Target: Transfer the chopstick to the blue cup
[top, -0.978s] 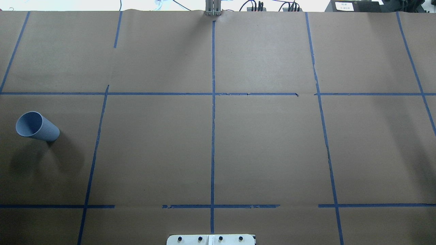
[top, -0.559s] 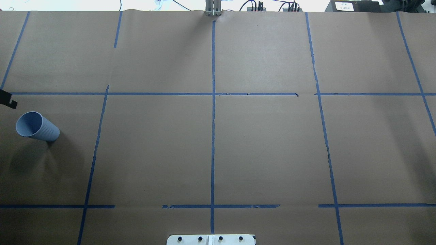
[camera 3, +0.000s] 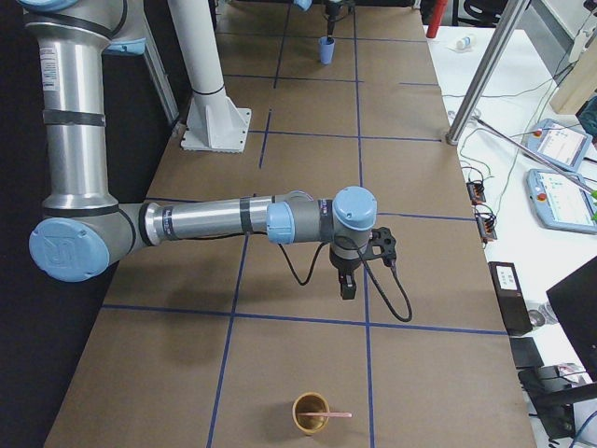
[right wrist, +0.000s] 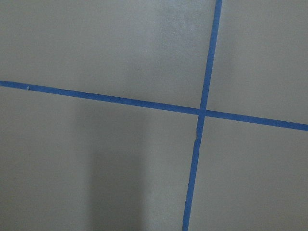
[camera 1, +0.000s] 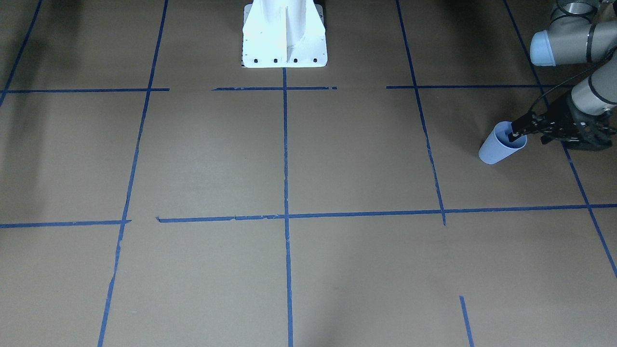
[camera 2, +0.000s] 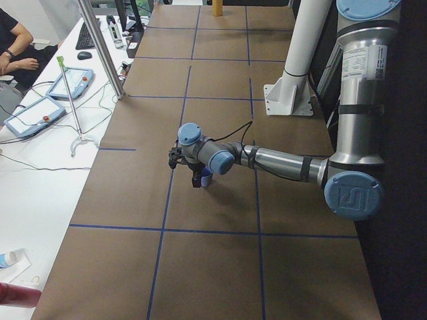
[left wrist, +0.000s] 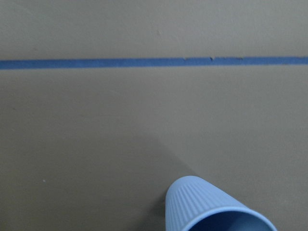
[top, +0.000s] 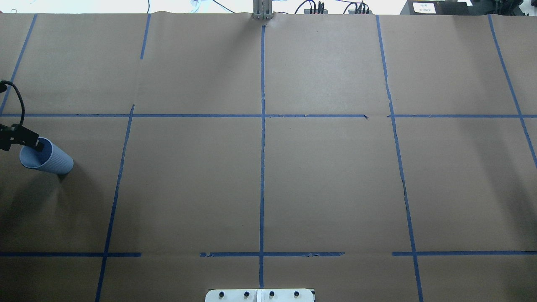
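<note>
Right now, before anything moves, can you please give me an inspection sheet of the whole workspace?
Surface: table covered in brown paper, marked with blue tape lines.
Job's things: blue cup upright near the robot's left end; chopstick resting in a brown cup at the right end.
Clutter: nothing seen.
Grippers: left claw at the blue cup's rim, open or shut unclear; right claw hangs over bare table, state unclear.
Cables: black cable at the left wrist; second cable loops below the right wrist.
Surroundings: side benches with tablets; a person's arm.
</note>
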Motion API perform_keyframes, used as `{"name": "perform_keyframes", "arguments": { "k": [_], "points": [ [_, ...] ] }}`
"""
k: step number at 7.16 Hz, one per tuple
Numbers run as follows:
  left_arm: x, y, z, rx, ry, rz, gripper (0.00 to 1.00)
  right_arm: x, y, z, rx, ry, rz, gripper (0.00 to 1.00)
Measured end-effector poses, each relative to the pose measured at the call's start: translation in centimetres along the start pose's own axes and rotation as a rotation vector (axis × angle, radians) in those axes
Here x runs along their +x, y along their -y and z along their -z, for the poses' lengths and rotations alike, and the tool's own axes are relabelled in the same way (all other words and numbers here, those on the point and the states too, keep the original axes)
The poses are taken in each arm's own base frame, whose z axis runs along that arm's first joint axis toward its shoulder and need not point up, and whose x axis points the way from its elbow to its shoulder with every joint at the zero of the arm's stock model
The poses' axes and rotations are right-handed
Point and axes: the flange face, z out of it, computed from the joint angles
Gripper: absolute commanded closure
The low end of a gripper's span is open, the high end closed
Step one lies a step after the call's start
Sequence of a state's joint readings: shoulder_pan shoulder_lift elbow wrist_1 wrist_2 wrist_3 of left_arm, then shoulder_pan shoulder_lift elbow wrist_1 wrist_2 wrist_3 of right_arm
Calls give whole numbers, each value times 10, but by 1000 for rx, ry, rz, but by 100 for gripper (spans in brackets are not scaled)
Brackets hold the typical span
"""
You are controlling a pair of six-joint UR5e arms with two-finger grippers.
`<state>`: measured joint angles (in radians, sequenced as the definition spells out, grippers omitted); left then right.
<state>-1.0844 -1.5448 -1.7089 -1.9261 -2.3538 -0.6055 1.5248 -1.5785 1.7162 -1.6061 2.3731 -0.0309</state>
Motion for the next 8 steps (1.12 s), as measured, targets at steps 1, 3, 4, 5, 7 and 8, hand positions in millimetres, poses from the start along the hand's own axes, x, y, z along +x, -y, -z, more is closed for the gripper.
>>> {"name": "perform_keyframes", "arguments": {
  "k": [1, 3, 4, 5, 7, 8],
  "points": [
    [1, -2, -7, -13, 3, -2, 89, 0, 0, 0, 1, 0, 1, 0],
    [-1, -2, -11, -22, 7, 0, 100, -1, 0, 1, 2, 0, 2, 0],
    [2, -1, -10, -18, 5, 7, 100, -2, 0, 2, 4, 0, 3, 0],
    [15, 4, -4, -4, -6, 27, 100, -3, 1, 3, 6, 0, 6, 0],
    [85, 29, 21, 46, -67, 88, 100, -5, 1, 5, 10, 0, 9, 0],
    [150, 39, 22, 45, -109, 140, 100, -5, 1, 5, 10, 0, 9, 0]
  ]
}}
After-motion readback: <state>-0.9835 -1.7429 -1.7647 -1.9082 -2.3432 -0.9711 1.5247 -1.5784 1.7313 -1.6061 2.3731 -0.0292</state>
